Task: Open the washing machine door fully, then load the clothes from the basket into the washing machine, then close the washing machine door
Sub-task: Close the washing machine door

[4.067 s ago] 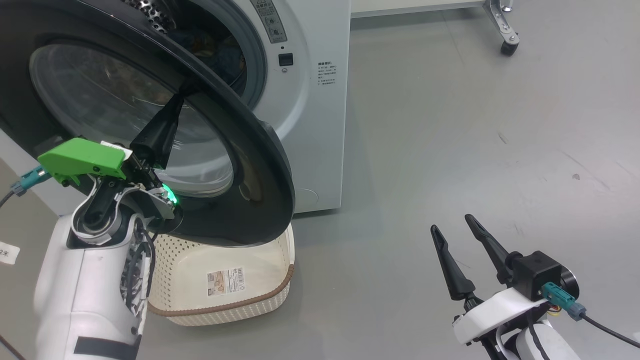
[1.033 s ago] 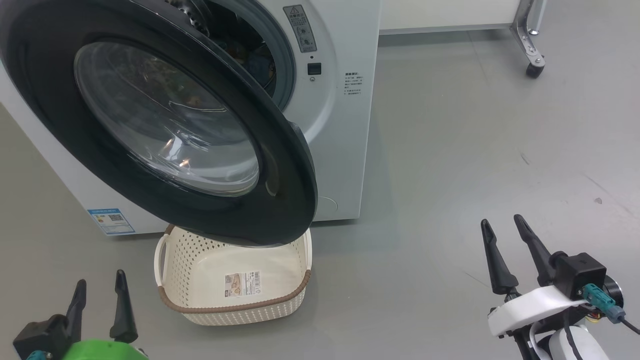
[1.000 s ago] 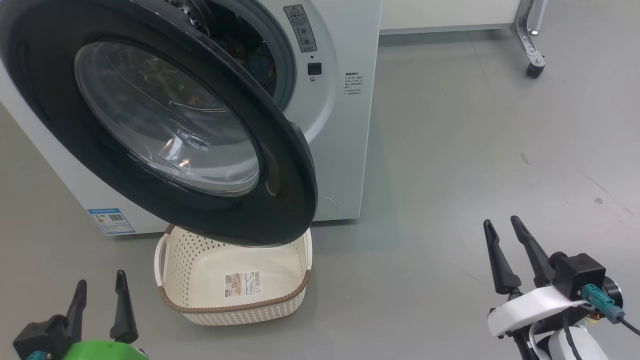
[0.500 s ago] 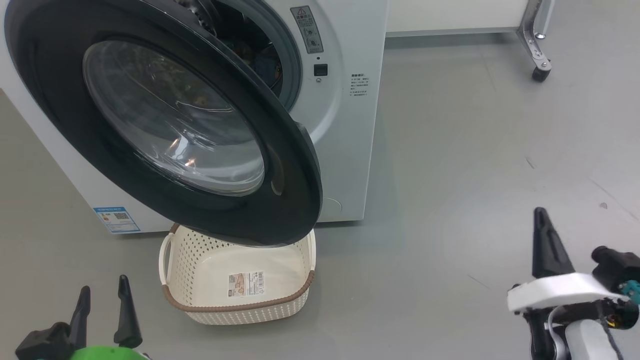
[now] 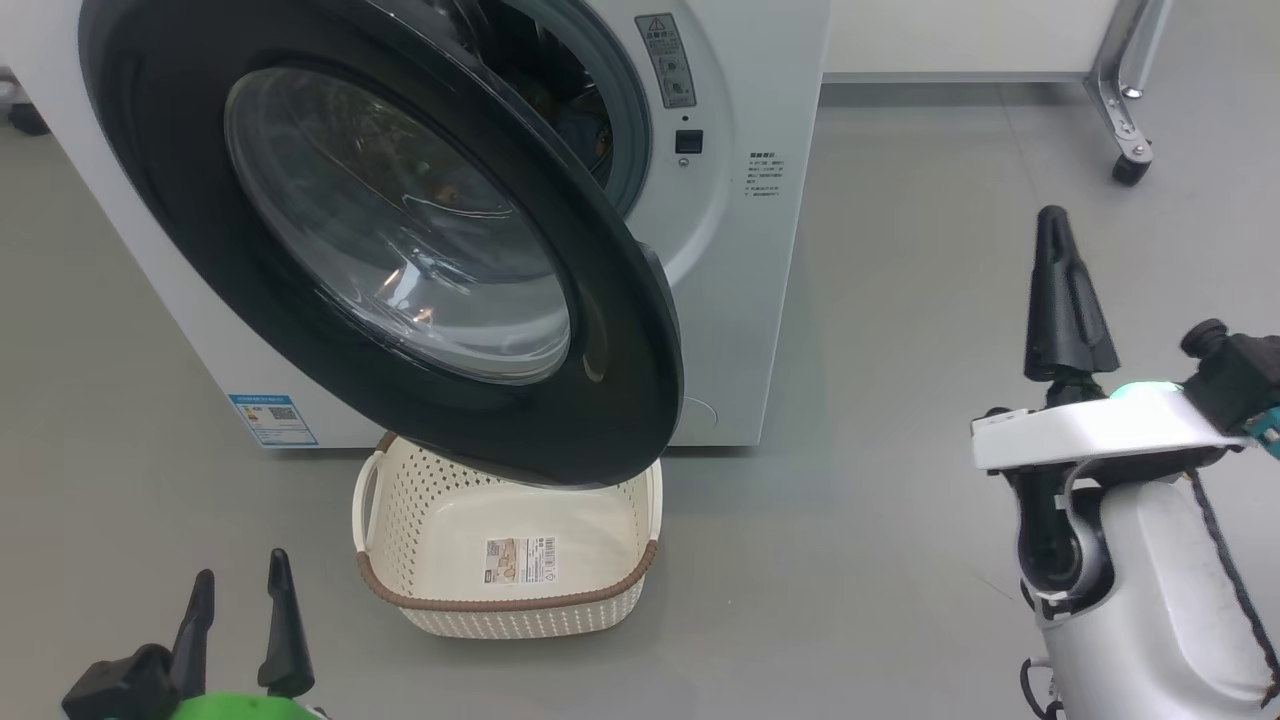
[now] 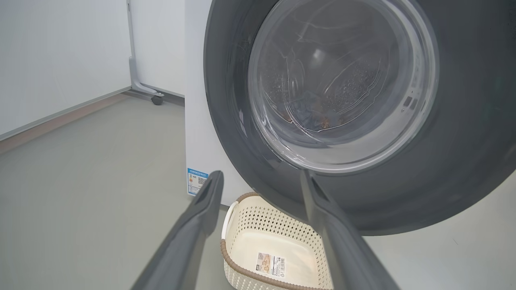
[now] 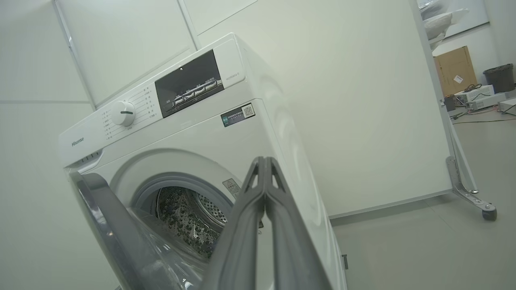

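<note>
Hanging half open above the empty basket (image 5: 500, 603) on the floor, the washing machine door (image 5: 400, 240) turns its free edge toward the raised right gripper (image 5: 1050, 225), fingers pressed together on nothing, likely nearer for the closing push than the low, wide-open, empty left gripper (image 5: 242, 572); the clothes (image 5: 588, 128) lie inside the washing machine (image 5: 745, 300).

R claw (image 5: 1051, 218) blk, forearm (image 5: 1130, 600) white, teal plug (image 5: 1267, 427); L wrist (image 5: 240, 708) green.

Lab: washing machine (image 7: 193, 137) beside wheeled partition (image 7: 363, 100)
</note>
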Tool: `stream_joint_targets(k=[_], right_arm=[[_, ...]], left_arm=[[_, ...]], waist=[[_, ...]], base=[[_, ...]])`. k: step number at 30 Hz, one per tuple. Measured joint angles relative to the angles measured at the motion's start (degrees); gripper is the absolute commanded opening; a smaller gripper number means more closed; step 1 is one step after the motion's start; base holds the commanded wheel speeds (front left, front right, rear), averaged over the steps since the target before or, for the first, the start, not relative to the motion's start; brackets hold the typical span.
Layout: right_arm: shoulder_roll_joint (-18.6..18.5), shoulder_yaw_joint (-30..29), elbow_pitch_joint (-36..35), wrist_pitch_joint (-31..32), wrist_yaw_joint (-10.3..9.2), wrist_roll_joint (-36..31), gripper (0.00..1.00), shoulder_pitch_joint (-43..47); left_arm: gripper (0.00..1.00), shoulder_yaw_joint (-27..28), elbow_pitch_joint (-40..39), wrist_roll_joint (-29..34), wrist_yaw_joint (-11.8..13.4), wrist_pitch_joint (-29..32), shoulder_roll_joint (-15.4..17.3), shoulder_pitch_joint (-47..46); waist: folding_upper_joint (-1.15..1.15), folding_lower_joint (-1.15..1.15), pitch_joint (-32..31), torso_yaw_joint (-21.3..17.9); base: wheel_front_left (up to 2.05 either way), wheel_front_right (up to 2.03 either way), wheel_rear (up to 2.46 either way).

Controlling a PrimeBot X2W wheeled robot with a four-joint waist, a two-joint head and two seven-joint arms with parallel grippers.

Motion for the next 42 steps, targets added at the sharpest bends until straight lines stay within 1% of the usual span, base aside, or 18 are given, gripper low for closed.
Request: stream_joint_targets(k=[2, 8, 14, 16, 20, 28, 36, 42], right_arm=[[-0.3, 2.9, 0.3, 0.0, 0.0, -2.5, 0.0, -0.1], [-0.4, 14.5, 1.1, 0.0, 0.0, -6.6, 0.0, -2.7], [-0.8, 20.6, 1.1, 0.0, 0.0, -7.5, 0.0, -5.2], [-0.8, 21.5, 1.2, 0.0, 0.0, -7.6, 0.0, -5.8], [-1.0, 22.7, 2.0, 0.0, 0.0, -8.0, 0.0, -6.8], [-3.1, 25.5, 4.9, 0.0, 0.0, -9.2, 0.0, -8.6], [-5.2, 27.1, 7.6, 0.0, 0.0, -9.5, 0.0, -10.7], [-5.0, 28.5, 9.1, 0.0, 0.0, -8.9, 0.0, -10.7]], left_arm=[[1.0, 0.3, 0.0, 0.3, 0.0, 0.0, -0.1, 0.0], [1.0, 1.9, 0.0, 0.6, -0.4, 0.0, -0.2, 0.0], [1.0, 1.8, -0.6, 1.5, -1.0, 0.0, -0.8, 0.0], [1.0, 1.5, -0.7, 1.5, -1.4, 0.0, -0.9, 0.0], [1.0, 1.1, -0.8, 1.6, -1.5, 0.0, -1.1, 0.0], [1.0, -0.6, -1.0, 2.2, -2.5, 0.0, -2.0, -1.3], [1.0, -2.7, -0.8, 2.4, -3.0, 0.0, -2.3, -4.6], [1.0, -2.7, 0.1, 2.5, -3.4, 0.0, -2.4, -5.6]], waist=[[0.0, 0.0, 0.0, 0.7], [0.0, 0.0, 0.3, 1.9], [0.0, 0.0, 1.1, 2.5], [0.0, 0.0, 1.5, 2.8], [0.0, 0.0, 2.3, 3.4], [0.0, 0.0, 4.9, 5.6], [0.0, 0.0, 7.4, 9.3], [0.0, 0.0, 8.0, 13.1]], base=[[0.0, 0.0, 0.0], [0.0, 0.0, 0.0], [0.0, 0.0, 0.0], [0.0, 0.0, 0.0], [0.0, 0.0, 0.0], [0.0, 0.0, 0.0], [0.0, 0.0, 0.0], [0.0, 0.0, 0.0]])
